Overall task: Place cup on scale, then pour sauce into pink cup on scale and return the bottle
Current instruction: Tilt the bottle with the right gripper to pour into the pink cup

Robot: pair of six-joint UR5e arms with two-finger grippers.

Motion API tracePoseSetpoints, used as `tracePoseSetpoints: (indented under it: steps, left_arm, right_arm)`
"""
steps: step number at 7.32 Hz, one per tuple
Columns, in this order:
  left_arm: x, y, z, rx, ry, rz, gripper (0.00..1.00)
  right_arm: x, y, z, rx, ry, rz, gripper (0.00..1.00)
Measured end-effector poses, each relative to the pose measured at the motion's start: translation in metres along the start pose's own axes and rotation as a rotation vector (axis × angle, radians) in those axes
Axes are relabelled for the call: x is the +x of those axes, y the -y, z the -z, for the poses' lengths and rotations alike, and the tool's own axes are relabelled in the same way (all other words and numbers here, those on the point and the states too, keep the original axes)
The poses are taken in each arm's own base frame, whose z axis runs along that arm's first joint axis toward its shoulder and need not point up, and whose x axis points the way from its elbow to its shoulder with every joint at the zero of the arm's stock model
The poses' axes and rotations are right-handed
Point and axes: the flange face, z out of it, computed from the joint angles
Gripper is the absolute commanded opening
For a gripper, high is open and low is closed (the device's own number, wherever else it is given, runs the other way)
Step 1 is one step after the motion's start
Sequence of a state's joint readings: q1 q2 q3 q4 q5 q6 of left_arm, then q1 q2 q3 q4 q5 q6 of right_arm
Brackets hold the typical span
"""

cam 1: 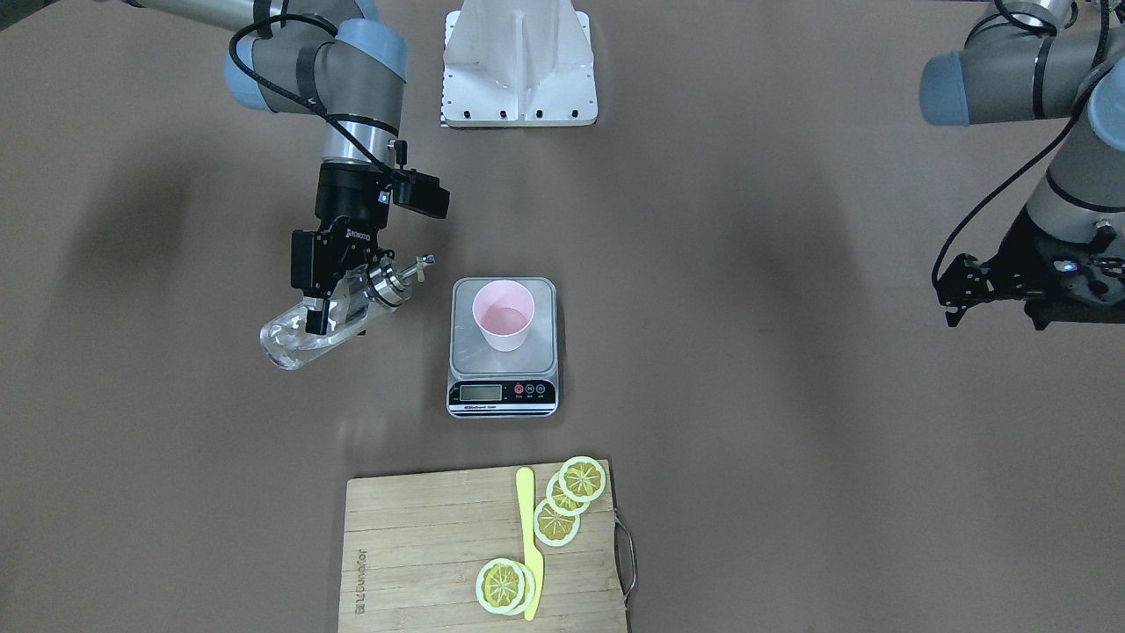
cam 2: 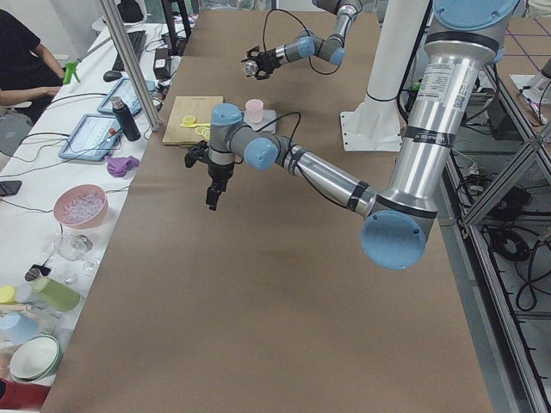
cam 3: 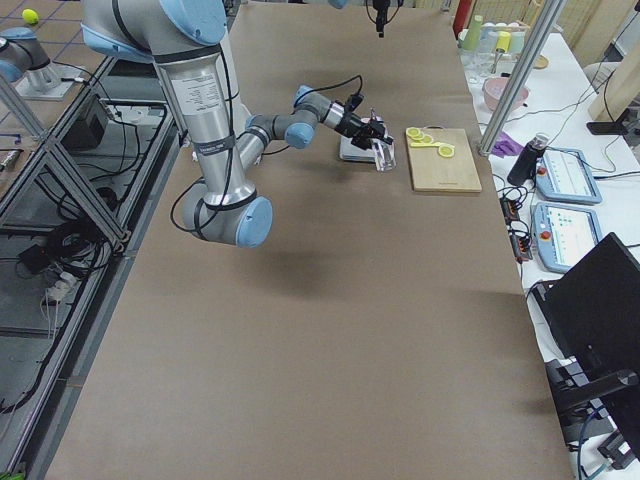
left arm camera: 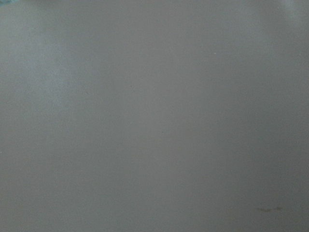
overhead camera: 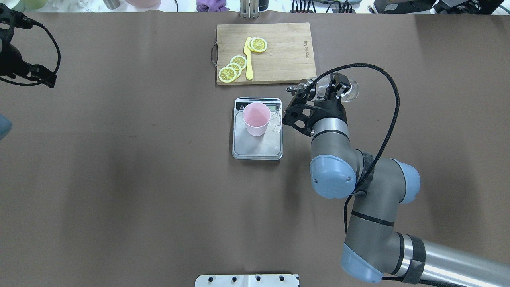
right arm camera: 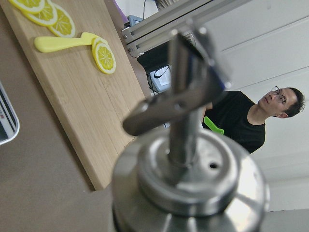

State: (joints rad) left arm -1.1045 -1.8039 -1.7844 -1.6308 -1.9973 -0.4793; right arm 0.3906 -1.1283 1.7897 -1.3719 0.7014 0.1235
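The pale pink cup (cam 1: 503, 315) (overhead camera: 257, 118) stands upright on the steel platform of the scale (cam 1: 475, 360) (overhead camera: 259, 149) at the table's middle. My right gripper (cam 1: 323, 315) (overhead camera: 332, 91) is shut on the clear glass bottle (cam 1: 294, 338) (overhead camera: 350, 91) and holds it tilted almost flat beside the scale. Its metal pourer cap (cam 1: 387, 286) (right arm camera: 188, 179) and spout point toward the cup but stop short of the rim. The sauce is too clear to make out in the glass. My left gripper (cam 1: 951, 293) (overhead camera: 42, 75) hangs open and empty, far off to the side.
A wooden cutting board (cam 1: 422, 545) (overhead camera: 287, 48) with lemon slices (cam 1: 562, 501) and a yellow knife (cam 1: 527, 536) lies beyond the scale. The white mount base (cam 1: 520, 66) sits at the robot's edge. A person (right arm camera: 241, 116) sits past the table's far side.
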Motion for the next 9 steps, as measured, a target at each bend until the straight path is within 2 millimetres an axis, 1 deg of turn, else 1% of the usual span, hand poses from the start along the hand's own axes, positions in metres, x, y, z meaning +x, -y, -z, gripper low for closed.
tracePoseSetpoints:
  steps: [2, 4, 6, 9]
  left_arm:
    - [-0.004, -0.001, -0.003, -0.007, 0.004, 0.007, 0.98]
    - [-0.008, -0.002, -0.003, -0.009, 0.008, 0.012, 0.98]
    - [-0.010, -0.002, -0.005, -0.013, 0.011, 0.015, 0.98]
    - [-0.014, -0.003, -0.012, -0.025, 0.018, 0.022, 0.98]
  right_arm:
    - [-0.012, 0.010, 0.007, -0.024, -0.029, 0.080, 0.00]
    - [-0.024, 0.015, 0.009, -0.044, -0.064, 0.152, 0.00]
    - [-0.035, 0.024, 0.006, -0.064, -0.096, 0.225, 0.00]
    - [-0.050, 0.039, -0.004, -0.080, -0.123, 0.262, 0.00]
